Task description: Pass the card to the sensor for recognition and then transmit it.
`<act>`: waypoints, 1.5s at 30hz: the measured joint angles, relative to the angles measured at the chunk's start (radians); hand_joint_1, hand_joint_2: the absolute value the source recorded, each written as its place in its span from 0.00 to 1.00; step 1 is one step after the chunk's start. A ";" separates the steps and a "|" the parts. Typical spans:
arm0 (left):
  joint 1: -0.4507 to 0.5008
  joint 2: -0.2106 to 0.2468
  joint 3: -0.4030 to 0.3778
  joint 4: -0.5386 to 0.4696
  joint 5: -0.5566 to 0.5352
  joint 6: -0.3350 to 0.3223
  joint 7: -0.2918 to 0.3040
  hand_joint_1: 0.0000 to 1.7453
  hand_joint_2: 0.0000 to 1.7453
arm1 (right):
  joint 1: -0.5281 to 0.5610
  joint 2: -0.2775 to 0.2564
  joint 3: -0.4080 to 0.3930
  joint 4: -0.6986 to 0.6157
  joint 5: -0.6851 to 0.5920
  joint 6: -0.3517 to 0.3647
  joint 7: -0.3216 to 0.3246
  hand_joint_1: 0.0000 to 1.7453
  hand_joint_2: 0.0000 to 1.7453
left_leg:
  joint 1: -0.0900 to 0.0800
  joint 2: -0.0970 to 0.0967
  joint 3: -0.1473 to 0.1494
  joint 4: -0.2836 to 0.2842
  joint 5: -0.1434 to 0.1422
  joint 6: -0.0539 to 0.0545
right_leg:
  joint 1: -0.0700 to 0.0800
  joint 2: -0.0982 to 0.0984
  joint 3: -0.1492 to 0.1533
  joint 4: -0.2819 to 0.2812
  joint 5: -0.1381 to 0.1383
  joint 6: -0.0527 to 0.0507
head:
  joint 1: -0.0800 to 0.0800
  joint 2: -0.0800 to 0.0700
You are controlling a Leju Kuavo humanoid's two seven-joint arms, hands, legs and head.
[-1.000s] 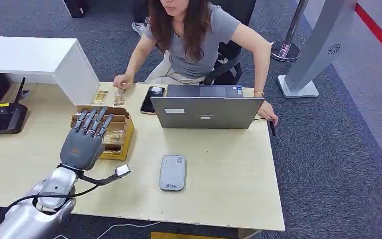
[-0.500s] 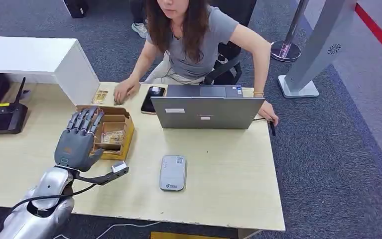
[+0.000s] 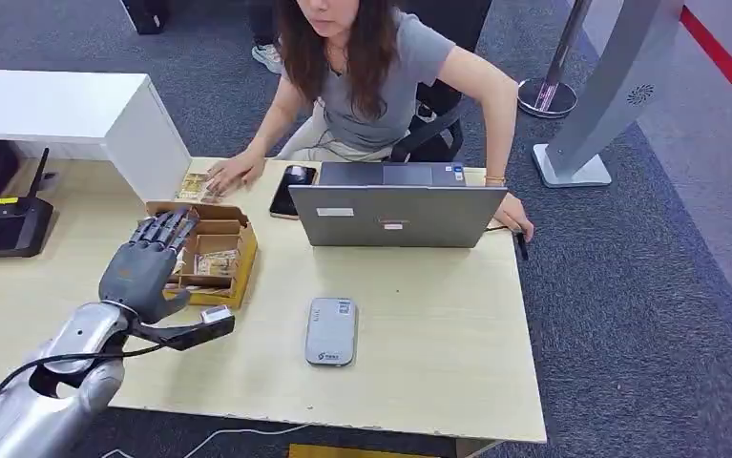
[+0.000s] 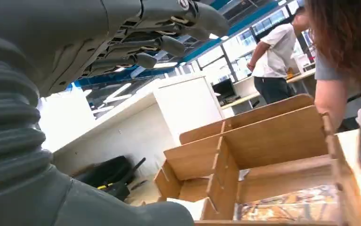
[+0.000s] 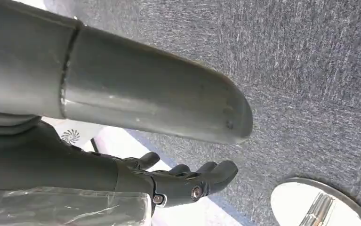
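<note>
Risk of a fumbled pick: left hand (image 3: 142,267) over the box (image 3: 231,232), fingers (image 3: 163,229) spread, holding nothing. Cards (image 3: 217,264) lying flat inside, sensor (image 3: 331,330) well apart on the surface (image 3: 428,315). Right hand (image 5: 188,181) hanging, open, empty. Could snag a divider.

Bare tabletop (image 3: 419,305) around sensor (image 3: 331,330); laptop (image 3: 396,216) blocks far side.

An office: a desk (image 3: 419,315) with laptop (image 3: 395,216) and router (image 3: 4,227), grey carpet (image 3: 648,315), office chair (image 3: 433,129).
</note>
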 joint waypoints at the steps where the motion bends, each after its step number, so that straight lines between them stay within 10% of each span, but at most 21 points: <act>1: -0.005 0.007 -0.003 0.002 0.002 -0.005 0.000 0.00 1.00 | 0.000 0.000 -0.001 0.000 0.000 0.000 0.000 0.00 0.00 | 0.000 0.000 0.000 0.000 0.000 0.000 | 0.000 0.000 0.000 0.000 0.000 0.000 | 0.000 0.000; 45: -0.049 0.120 -0.186 0.095 0.125 -0.034 -0.046 0.00 1.00 | -0.024 -0.006 -0.007 0.000 0.053 0.008 0.018 0.00 0.00 | 0.000 0.000 0.000 0.000 0.000 0.000 | 0.000 0.000 0.000 0.000 0.000 0.000 | 0.000 0.000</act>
